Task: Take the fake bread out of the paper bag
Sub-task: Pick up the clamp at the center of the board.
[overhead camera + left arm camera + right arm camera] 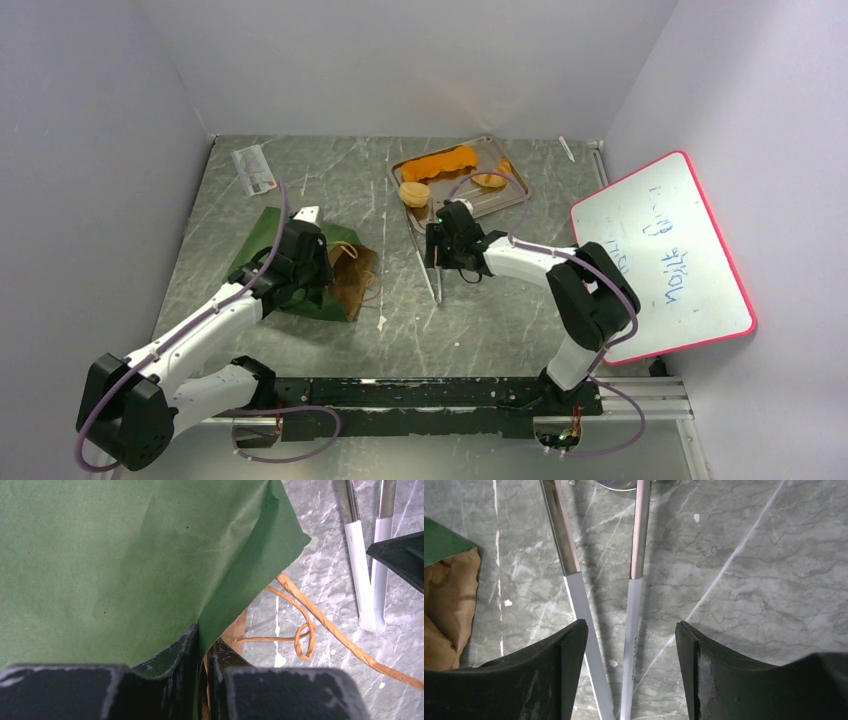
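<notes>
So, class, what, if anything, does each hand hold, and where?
Left hand: the dark green paper bag, pinched by its mouth edge. Right hand: nothing, open above the white-handled metal tongs.

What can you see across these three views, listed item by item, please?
paper bag: one, dark green with a brown inside, lying on the left of the table
fake bread: three pieces visible, orange to pale, on the tray
tray: one, grey metal, far middle of the table
tongs: one pair, metal with white handles, on the table near the tray
whiteboard: one, white with a pink frame, right side
card: one, white, far left of the table
table: one, grey-green marbled
left hand: one, black, shut on the paper bag's edge
right hand: one, black, open over the tongs' handles
</notes>
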